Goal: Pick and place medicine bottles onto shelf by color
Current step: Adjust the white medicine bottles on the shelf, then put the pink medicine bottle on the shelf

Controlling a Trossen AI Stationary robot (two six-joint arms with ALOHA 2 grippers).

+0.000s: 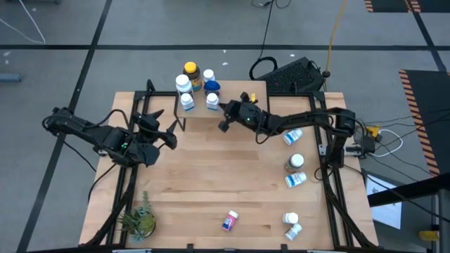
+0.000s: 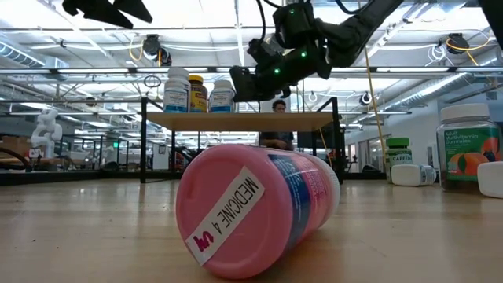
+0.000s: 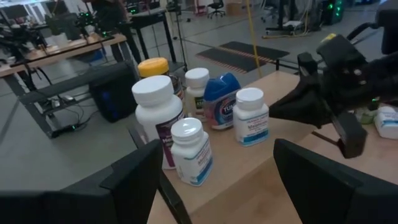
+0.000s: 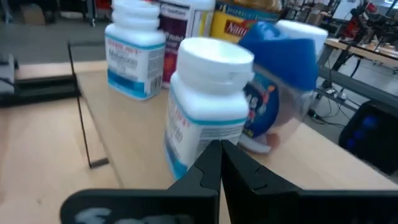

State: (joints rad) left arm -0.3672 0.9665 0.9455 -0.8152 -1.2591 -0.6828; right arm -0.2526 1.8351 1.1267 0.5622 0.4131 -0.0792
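The shelf stands at the table's far edge and carries several medicine bottles: an amber yellow-capped one, a blue one and white ones. My right gripper is shut and empty. It hovers over the shelf with its tips beside the near-right white bottle, which stands upright on its base. My left gripper is open and empty, left of and nearer than the shelf. In the left wrist view, its fingers frame the bottles from a distance. My right gripper's shut fingertips come level from the table's right side, close to the lower side of the white bottle. I cannot tell whether they touch it.
A pink-labelled bottle lies on its side near the front edge. Several more bottles lie or stand along the right side. A small potted plant sits at the front left. The table's middle is bare wood.
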